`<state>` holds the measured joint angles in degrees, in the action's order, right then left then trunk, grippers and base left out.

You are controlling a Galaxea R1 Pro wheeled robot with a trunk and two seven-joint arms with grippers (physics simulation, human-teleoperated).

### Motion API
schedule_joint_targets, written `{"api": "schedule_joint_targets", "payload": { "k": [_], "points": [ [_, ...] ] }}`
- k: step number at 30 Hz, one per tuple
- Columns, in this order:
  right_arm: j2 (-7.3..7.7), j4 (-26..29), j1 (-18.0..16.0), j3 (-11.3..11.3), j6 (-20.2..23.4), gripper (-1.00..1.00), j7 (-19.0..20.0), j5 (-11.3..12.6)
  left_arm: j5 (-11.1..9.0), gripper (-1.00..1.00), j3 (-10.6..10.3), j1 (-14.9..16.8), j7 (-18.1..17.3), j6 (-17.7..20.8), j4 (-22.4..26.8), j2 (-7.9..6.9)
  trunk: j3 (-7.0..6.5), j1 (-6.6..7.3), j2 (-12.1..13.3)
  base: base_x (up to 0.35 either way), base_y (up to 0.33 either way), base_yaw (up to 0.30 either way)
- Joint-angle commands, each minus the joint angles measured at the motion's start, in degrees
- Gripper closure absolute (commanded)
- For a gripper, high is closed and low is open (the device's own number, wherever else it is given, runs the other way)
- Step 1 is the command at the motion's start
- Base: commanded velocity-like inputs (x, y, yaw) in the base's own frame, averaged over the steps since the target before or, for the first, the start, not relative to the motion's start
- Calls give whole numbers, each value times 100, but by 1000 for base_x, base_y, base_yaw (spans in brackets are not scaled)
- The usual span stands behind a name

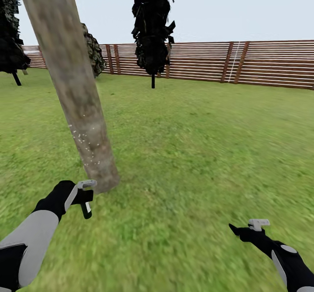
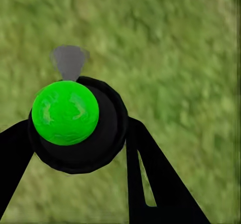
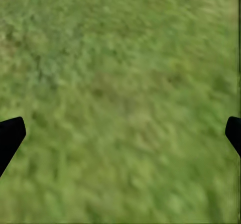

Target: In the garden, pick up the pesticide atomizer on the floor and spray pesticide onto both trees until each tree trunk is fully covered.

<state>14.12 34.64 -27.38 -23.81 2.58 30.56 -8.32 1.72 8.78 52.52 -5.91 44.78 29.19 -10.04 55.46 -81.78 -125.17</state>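
The left gripper (image 1: pixel 85 196) is clamped around the pesticide atomizer (image 1: pixel 86 199), whose black body shows between the fingers (image 2: pixel 150 174) in the left wrist view, its green spot (image 2: pixel 65 112) facing the camera. In the head view the bottle is held just beside the base of the near tree trunk (image 1: pixel 76 95), low on the lawn (image 1: pixel 196 143); the trunk rises and leans away up-left from it. White specks (image 1: pixel 85 146) dot the lower bark only. Judged from that, spraying should travel upward along the trunk's long axis. The right gripper (image 1: pixel 244 231) hangs wide apart, empty, well away. A second tree (image 1: pixel 152 25) stands near the fence (image 1: pixel 261 63).
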Motion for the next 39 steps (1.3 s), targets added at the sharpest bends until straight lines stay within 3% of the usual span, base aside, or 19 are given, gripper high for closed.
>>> {"api": "schedule_joint_targets", "payload": {
  "k": [1, 10, 32, 39],
  "points": [
    [-6, 8, -5, -40, 24, -100, 47, -56, 21, 100, 28, 4, -27, 31, 8, 3, 5, -1, -2, 170, -261, 10],
    [-6, 8, -5, -39, 24, -100, 47, -56, 13, 100, 28, 4, -30, 31, 13, 11, 5, -1, -2, 158, -261, 26],
    [-6, 8, -5, -39, 24, -100, 47, -56, 21, 100, 28, 4, -23, 31, 64, 11, 5, -1, -2, 110, -263, 267],
    [-6, 11, -5, -45, 24, -100, 47, -56, 19, 100, 28, 4, -16, 31, 78, 11, 5, -1, -2, 14, -275, 60]
  ]
}}
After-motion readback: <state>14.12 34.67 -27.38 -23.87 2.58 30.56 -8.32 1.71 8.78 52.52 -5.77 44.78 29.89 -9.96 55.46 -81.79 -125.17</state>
